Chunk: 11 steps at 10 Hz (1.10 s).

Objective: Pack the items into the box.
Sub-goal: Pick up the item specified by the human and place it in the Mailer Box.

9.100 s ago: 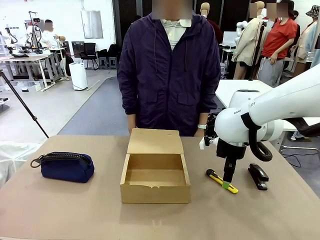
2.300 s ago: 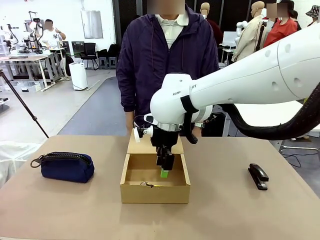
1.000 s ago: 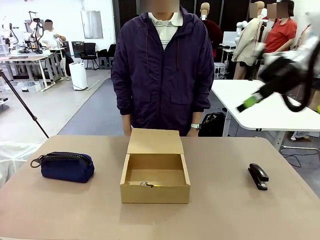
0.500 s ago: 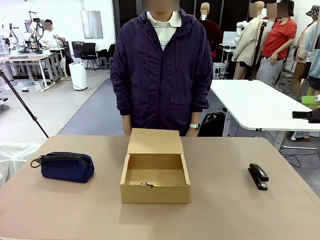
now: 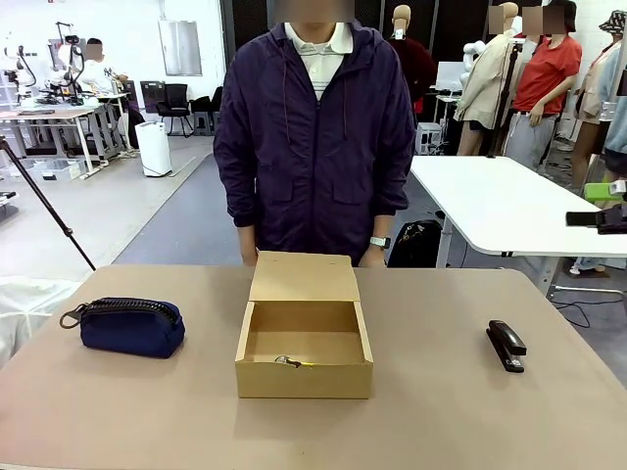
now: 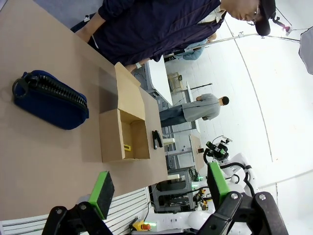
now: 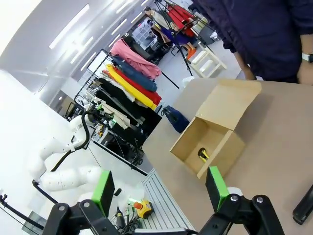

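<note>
Front view: you've got the box (image 5: 304, 338) sitting mid-tabletop (image 5: 441, 411), lid flap tipped back toward the person (image 5: 318, 137) standing at the far side. Look inside and there's the utility knife (image 5: 291, 362), lying on the floor of the box against the near wall, only a sliver of it showing. The stapler (image 5: 506, 346) is out on the tabletop, well to the right of the box and lying flat. The navy pouch (image 5: 127, 326) rests off to the left. Your right tool (image 5: 600, 206) pokes in at the right edge, high above the tabletop, its fingers spread.

Left wrist view: your left tool (image 6: 159, 183) is held well back from the tabletop, green pads (image 6: 102, 188) wide apart with nothing between them. Past the pads you see the pouch (image 6: 51, 100) nearest, then the box (image 6: 122, 139) with the yellow of the knife (image 6: 127, 146) inside, then the stapler (image 6: 156, 139) just beyond the box on the bare surface.

Right wrist view: the right tool (image 7: 159, 187) is spread wide too, and it carries nothing. The box (image 7: 212, 134) sits ahead, flap up, with the knife (image 7: 202, 154) on its floor near one wall. The stapler (image 7: 303, 208) clips the bottom right corner, apart from the box. The pouch (image 7: 174, 119) lies farther off, near the tabletop's far corner.
</note>
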Motion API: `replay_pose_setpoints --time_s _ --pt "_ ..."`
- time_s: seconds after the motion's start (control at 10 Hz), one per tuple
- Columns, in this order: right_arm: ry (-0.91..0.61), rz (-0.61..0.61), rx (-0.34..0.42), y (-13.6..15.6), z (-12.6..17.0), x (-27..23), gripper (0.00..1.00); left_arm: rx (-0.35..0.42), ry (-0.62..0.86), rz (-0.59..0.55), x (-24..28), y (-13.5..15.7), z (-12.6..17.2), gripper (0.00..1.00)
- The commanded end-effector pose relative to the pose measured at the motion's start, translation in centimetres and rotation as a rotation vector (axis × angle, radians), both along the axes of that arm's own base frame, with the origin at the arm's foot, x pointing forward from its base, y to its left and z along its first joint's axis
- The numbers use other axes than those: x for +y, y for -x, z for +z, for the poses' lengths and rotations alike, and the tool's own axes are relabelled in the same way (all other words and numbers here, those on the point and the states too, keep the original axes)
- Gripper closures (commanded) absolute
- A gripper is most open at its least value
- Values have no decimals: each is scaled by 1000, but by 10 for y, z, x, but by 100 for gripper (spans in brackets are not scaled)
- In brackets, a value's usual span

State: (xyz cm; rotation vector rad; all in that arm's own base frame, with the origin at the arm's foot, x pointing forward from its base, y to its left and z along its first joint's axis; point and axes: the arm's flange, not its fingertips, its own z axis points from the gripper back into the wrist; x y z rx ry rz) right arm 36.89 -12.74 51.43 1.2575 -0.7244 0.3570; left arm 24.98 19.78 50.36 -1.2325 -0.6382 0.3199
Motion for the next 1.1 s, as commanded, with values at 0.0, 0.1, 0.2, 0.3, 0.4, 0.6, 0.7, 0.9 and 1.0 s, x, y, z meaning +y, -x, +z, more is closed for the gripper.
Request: replay_pose_setpoints --time_s 0.0,0.1,0.2,0.3,0.4,0.6,0.7,0.9,1.0 --pt "9 16 19 0 1 -5 0 -21 13 -1 0 0 1 0" --pt "9 16 19 0 1 -5 0 -21 13 -1 0 0 1 0" --pt "9 16 19 0 1 -5 0 -21 13 -1 0 0 1 0" --pt "9 16 19 0 1 -5 0 -21 13 -1 0 0 1 0" --pt "9 16 19 0 1 -5 0 -21 13 -1 0 0 1 0" --pt "9 16 19 0 1 -5 0 -21 13 -1 0 0 1 0" --pt "9 16 19 0 1 -5 0 -21 13 -1 0 0 1 0" --pt "9 16 19 0 1 -5 0 -21 13 -1 0 0 1 0" --pt "9 16 19 0 1 -5 0 -21 13 -1 0 0 1 0"
